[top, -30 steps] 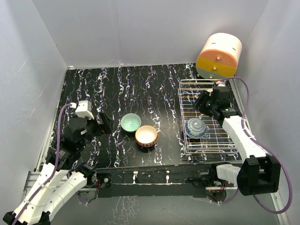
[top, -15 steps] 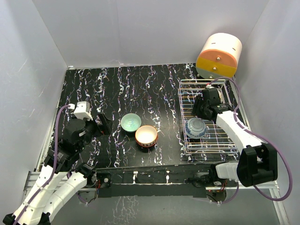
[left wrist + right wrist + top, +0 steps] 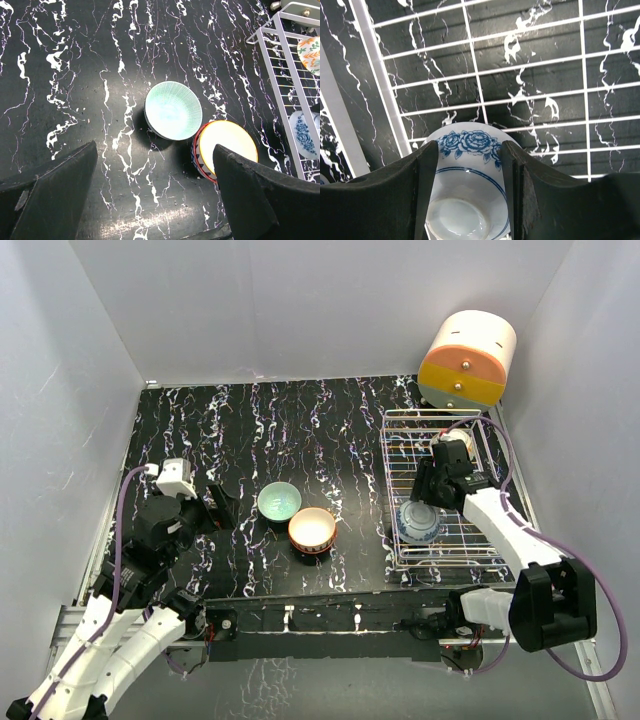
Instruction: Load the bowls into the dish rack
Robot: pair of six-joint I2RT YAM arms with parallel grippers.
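Care suits the right gripper (image 3: 470,150), fingers straddling the upturned blue-and-white patterned ceramic bowl (image 3: 467,200) inside the silver metal wire dish rack (image 3: 381,75), grip unclear: clamp squarely, then lean it between tines.

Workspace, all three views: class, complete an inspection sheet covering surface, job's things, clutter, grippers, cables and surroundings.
Surface: black, white-veined table.
Job's things: mint bowl and red-orange bowl open side up, close together on the table; blue-and-white bowl upside down in the dish rack; flowered cream bowl also in it.
Clutter: drawer box behind the rack.
Grippers: left gripper open, left of the mint bowl; right gripper straddles the blue-and-white bowl, contact unclear.
Cables: left purple cable along its arm; right purple cable arches over the rack.
Surroundings: plain pale walls.
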